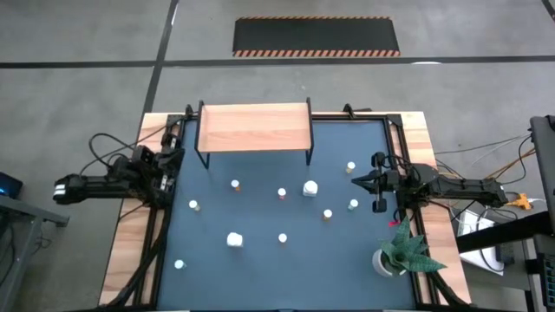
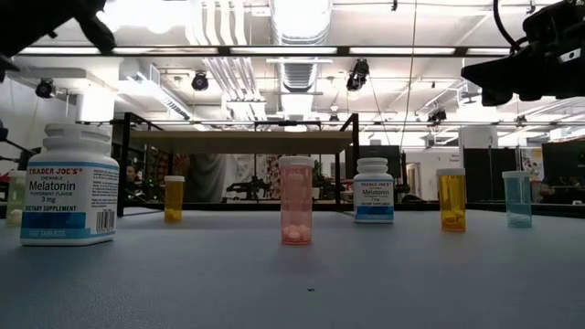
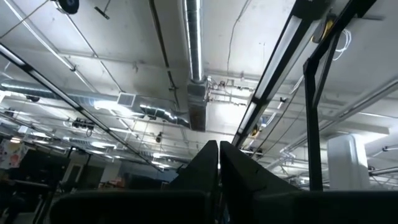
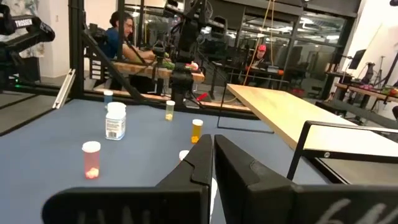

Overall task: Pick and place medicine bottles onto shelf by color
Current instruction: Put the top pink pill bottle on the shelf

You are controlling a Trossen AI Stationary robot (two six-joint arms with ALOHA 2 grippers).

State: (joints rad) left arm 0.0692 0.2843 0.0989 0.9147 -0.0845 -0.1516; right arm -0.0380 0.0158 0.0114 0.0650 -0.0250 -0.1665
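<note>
Sitting bare, the shelf (image 1: 254, 127) at the mat's far edge; standing scattered below it, every medicine bottle (image 1: 310, 188); hovering right with jaws closed and empty, right gripper (image 1: 359, 180); waiting left, likewise pinched empty, left gripper (image 1: 176, 157); sorting not yet begun.

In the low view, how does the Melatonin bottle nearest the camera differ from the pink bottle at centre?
The Melatonin bottle is white, opaque and wide, with a printed label; the pink bottle is translucent, narrow and unlabelled, with pills visible at its bottom. Both stand upright on the mat, untouched by any gripper.
</note>
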